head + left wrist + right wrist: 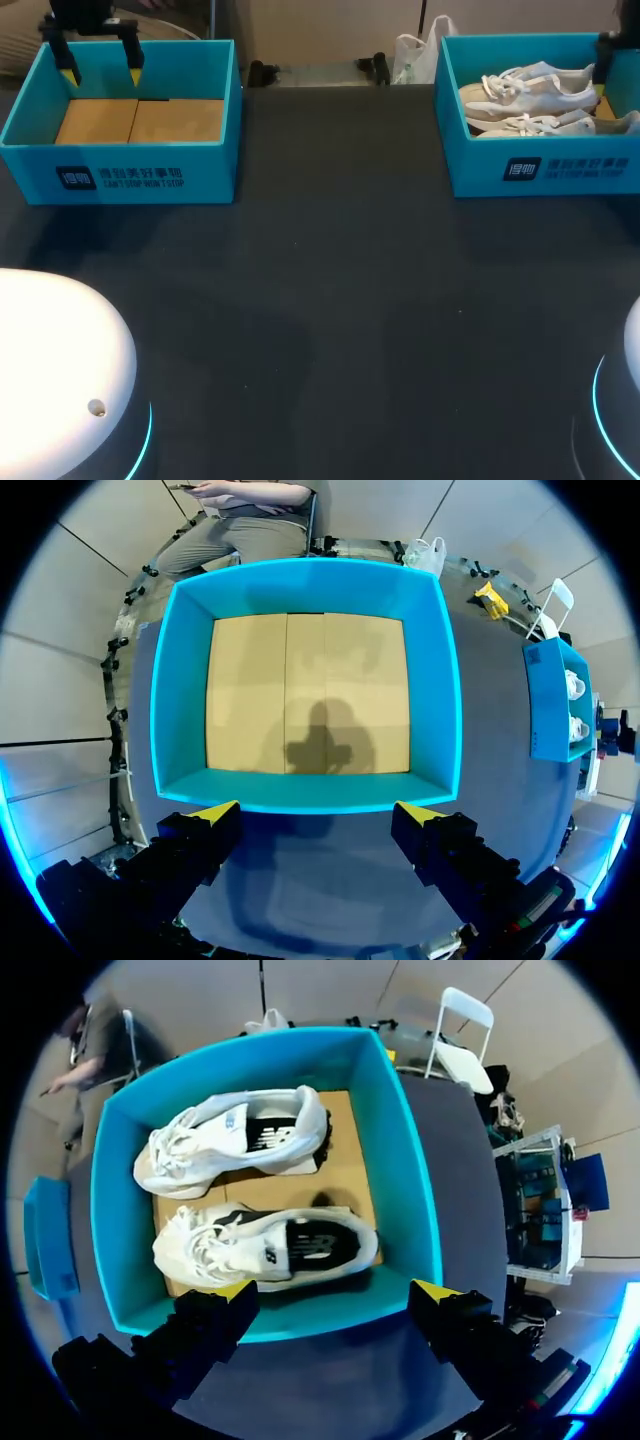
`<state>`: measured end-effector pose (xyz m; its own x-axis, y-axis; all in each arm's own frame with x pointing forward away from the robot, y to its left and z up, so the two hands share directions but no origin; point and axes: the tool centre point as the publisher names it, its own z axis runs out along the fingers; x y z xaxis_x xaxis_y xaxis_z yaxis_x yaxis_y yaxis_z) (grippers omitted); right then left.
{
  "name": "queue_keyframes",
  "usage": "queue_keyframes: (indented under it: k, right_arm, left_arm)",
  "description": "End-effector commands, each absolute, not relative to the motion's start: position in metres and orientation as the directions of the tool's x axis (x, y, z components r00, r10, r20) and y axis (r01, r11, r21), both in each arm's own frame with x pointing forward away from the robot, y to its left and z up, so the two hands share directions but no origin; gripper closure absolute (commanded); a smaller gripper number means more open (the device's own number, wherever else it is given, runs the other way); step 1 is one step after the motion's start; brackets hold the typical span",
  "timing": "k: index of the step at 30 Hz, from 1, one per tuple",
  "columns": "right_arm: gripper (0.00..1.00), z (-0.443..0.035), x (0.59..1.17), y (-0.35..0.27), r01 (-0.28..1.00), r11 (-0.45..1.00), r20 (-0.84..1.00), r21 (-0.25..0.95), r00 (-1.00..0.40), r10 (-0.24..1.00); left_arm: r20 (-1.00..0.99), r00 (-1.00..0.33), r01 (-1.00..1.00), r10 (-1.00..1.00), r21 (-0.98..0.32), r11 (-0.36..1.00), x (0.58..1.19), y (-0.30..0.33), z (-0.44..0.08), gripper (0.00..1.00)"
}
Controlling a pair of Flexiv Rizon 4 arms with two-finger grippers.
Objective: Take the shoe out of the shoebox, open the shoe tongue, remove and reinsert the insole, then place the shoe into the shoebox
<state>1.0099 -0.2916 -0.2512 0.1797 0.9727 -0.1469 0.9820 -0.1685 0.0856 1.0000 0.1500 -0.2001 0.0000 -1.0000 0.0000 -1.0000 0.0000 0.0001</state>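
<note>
The right fingers (pixel 232 1293) stand spread and empty over the near wall of the right shoebox (pixel 405 1170). The nearer shoe (pixel 265 1245) lies just ahead of them on its floor, with a second shoe (pixel 235 1140) beyond it. The left fingers (pixel 212 813), likewise released, hover over the empty left box (pixel 180 710) across the counter (pixel 330 280). The take-out seems not yet begun; the next move calls for lowering the right fingers and gripping the nearer shoe's collar.

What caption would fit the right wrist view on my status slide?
Open right gripper hovers over the blue shoebox, with two white shoes lying side by side inside.
</note>
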Motion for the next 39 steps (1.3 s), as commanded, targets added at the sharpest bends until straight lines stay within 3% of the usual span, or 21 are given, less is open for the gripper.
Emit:
queue_keyframes:
  k: [1,9,11,13,14,20,39]
  right_arm:
    - [0.00,-0.260,1.011,-0.299,0.985,-0.153,-0.145,0.084,0.164,0.976]
    - [0.00,-0.275,1.013,-0.307,0.989,-0.122,-0.105,0.079,0.130,0.986]
    - [0.21,-0.281,1.014,-0.309,0.989,-0.126,-0.107,0.073,0.133,0.985]
    - [0.24,-0.284,1.014,-0.310,0.989,-0.127,-0.107,0.072,0.135,0.985]
    - [0.31,-0.286,1.014,-0.311,0.989,-0.129,-0.106,0.071,0.137,0.985]
    - [0.53,-0.300,1.018,-0.317,0.986,-0.149,-0.083,0.073,0.155,0.984]
    - [0.52,-0.335,1.024,-0.329,0.981,-0.170,-0.081,0.090,0.178,0.981]
  left_arm:
    - [0.000,0.000,-1.000,-1.000,0.000,0.000,1.000,0.150,-0.200,0.00]
    - [0.000,0.000,-1.000,-1.000,0.000,0.000,1.000,0.150,-0.200,0.00]
    - [0.000,0.000,-1.000,-1.000,0.000,0.000,1.000,0.150,-0.200,0.00]
    - [0.000,0.000,-1.000,-1.000,0.000,0.000,1.000,0.150,-0.200,0.00]
    - [0.000,0.000,-1.000,-1.000,0.000,0.000,1.000,0.150,-0.200,0.00]
    - [0.000,0.000,-1.000,-1.000,0.000,0.000,1.000,0.150,-0.200,0.00]
    - [0.000,0.000,-1.000,-1.000,0.000,0.000,1.000,0.150,-0.200,0.00]
